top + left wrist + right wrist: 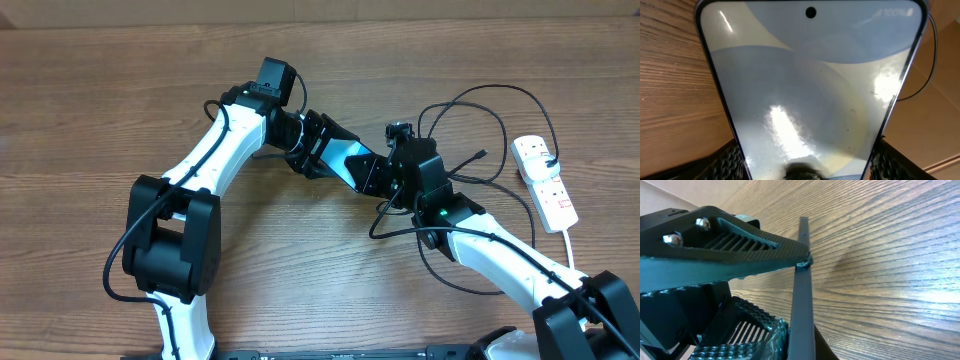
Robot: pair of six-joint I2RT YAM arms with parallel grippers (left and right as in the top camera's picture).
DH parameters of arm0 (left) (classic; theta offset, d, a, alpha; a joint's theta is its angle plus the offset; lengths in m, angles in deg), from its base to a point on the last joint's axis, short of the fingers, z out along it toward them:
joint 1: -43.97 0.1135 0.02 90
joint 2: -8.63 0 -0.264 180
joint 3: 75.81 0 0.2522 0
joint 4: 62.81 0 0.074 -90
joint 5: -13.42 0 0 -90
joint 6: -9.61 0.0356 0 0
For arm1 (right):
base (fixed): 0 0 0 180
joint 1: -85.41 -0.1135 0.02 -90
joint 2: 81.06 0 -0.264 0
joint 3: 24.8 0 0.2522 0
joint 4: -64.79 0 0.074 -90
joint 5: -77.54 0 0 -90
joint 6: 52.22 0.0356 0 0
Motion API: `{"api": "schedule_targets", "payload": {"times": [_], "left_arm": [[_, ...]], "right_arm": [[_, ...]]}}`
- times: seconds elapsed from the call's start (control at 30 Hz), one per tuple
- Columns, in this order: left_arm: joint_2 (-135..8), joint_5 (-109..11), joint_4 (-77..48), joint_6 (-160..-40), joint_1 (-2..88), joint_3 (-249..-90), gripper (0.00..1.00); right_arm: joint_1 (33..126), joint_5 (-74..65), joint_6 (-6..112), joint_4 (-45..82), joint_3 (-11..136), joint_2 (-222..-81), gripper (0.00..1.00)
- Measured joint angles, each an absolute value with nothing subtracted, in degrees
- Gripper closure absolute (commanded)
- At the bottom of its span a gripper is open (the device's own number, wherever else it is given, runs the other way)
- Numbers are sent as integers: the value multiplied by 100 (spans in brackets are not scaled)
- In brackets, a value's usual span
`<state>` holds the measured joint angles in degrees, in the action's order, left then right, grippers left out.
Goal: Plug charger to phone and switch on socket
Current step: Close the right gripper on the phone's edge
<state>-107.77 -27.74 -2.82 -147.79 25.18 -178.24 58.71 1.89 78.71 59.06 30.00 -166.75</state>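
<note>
ok so the left gripper (318, 150) has the phone (352, 158) lifted off the table (100, 100), out in the middle of the overhead view with the cyan screen facing up and tilted. In the left wrist view the screen (810, 85) fills nearly the whole picture, camera hole at the top, and the ribbed fingers (729, 161) sit at the bottom corners, one against each long edge, so it's pinching the phone across its width near one end. The right gripper (397, 178) is right at the other end of the phone. From the right wrist cam the phone (801, 300) is edge-on, just a thin dark bar, with the tip of the upper finger (740, 245) touching that edge and the lower finger (745, 335) sitting just beside it further down. Those two fingers look nearly shut, closing on the phone's edge, though the angle is awkward so I'm not fully sure. The charger (503, 135) lies in loose loops on the table to the right of both grippers, its connector tip (484, 154) resting free, near the right gripper but not touching it. The socket (545, 180) is at the far right edge, well apart from the phone
</note>
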Motion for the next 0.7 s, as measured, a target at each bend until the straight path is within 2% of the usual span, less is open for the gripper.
{"api": "schedule_targets", "payload": {"times": [0.27, 0.5, 0.7], "left_arm": [[-10777, -2787, -286, -14779, 2518, -17826, 45], [-10777, -2796, -286, -14776, 2518, -17835, 32], [-10777, -2818, -284, -14770, 2518, -17846, 28]], "right_arm": [[5873, 167, 7930, 5900, 3000, -16684, 93], [5875, 160, 7978, 5913, 3000, -16684, 94], [5875, 147, 8135, 5915, 3000, -16686, 96]]}}
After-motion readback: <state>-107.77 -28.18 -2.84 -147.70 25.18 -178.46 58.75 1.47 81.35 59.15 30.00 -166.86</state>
